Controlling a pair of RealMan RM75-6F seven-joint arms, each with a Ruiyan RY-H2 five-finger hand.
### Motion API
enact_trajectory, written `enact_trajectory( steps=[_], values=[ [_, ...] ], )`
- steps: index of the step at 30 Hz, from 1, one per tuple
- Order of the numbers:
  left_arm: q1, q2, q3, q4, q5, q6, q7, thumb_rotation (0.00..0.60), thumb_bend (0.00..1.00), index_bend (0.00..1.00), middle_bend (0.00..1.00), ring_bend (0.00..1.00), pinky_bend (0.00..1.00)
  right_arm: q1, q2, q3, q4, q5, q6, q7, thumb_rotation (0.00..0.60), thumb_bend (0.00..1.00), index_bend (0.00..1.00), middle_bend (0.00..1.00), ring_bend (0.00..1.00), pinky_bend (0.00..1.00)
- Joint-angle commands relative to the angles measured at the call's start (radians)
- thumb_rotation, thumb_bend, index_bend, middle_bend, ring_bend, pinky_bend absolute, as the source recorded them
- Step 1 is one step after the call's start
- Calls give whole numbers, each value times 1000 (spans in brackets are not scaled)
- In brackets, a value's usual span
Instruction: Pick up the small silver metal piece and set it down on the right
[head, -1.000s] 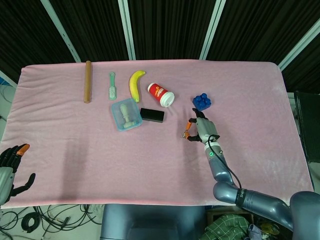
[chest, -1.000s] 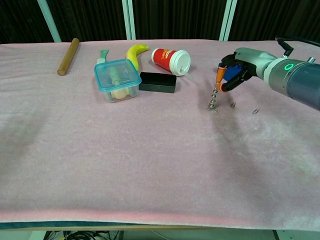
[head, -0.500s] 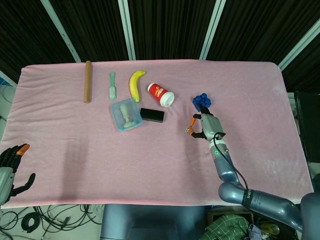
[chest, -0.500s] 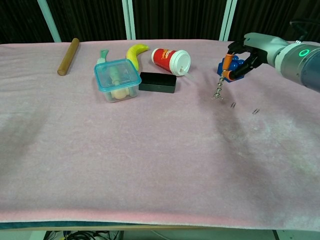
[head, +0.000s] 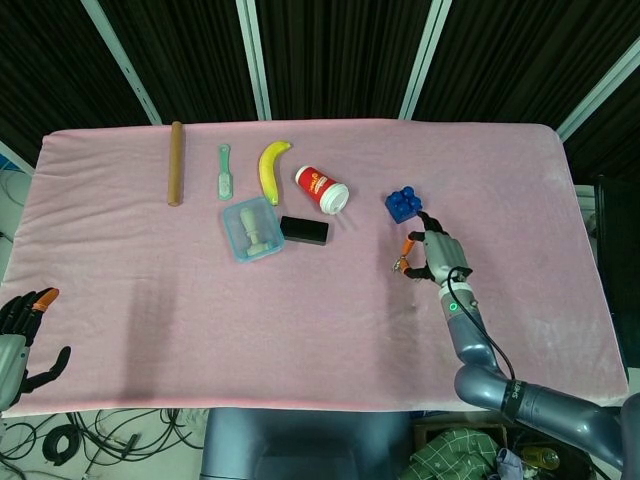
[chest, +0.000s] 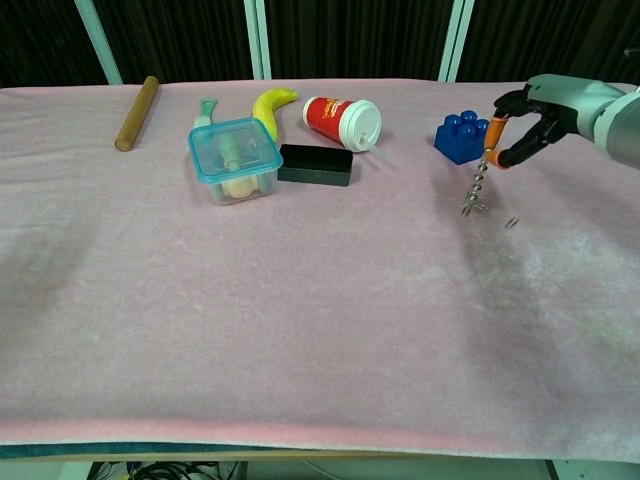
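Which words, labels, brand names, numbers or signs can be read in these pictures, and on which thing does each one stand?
Nothing can be read in full.
Red cup: a pale label with lettering on its side, too small and blurred to read in either view.
Blue toy block, black box, clear container, banana: no text visible.
Right arm: no lettering visible.

Far on the pink-clothed desk (chest: 300, 330): wooden rod (chest: 136, 98), yellow banana (chest: 271, 103), red paper cup (chest: 341, 119), blue plastic brick (chest: 460, 137), black rectangular box (chest: 315, 164).
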Motion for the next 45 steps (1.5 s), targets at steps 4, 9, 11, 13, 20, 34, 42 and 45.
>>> enact_trajectory(
  steps=[4, 9, 11, 13, 20, 34, 42, 45],
  values=[
    [-1, 0, -1, 0, -1, -1, 0, 600, 392, 70, 63, 0, 0, 2, -14, 3, 20, -10, -3, 18, 600, 442, 662, 0, 5, 170],
    [-1, 0, -1, 1, -1, -3, -1, 600, 392, 70, 64, 0, 0, 7, -27, 5, 41, -7, -7, 24, 600, 443, 662, 0, 5, 169],
    [-1, 1, -1, 1, -1, -3, -2, 600, 392, 70, 63, 0, 0, 8, -32, 3, 49, -5, -9, 24, 600, 442, 661, 0, 5, 169],
    [-1, 1, -1, 1, -1, -3, -2, 600, 392, 71, 63, 0, 0, 8, -36, 1, 57, -3, -13, 24, 600, 442, 662, 0, 5, 170],
    [-1, 0, -1, 1, -1, -2, -2, 600, 391, 70, 63, 0, 0, 11, -48, -3, 80, 2, -20, 25, 600, 443, 662, 0, 5, 169],
    [-1, 0, -1, 1, 0, -2, 0, 600, 391, 70, 63, 0, 0, 11, -53, -4, 93, -5, -25, 31, 600, 442, 662, 0, 5, 169],
    [-1, 0, -1, 1, 0, -2, -1, 600, 392, 70, 63, 0, 0, 11, -55, -3, 99, -1, -29, 34, 600, 442, 662, 0, 5, 169],
    [-1, 0, -1, 1, -1, -3, 0, 600, 391, 70, 64, 0, 0, 11, -57, -4, 101, 0, -32, 33, 600, 442, 662, 0, 5, 170]
  ],
)
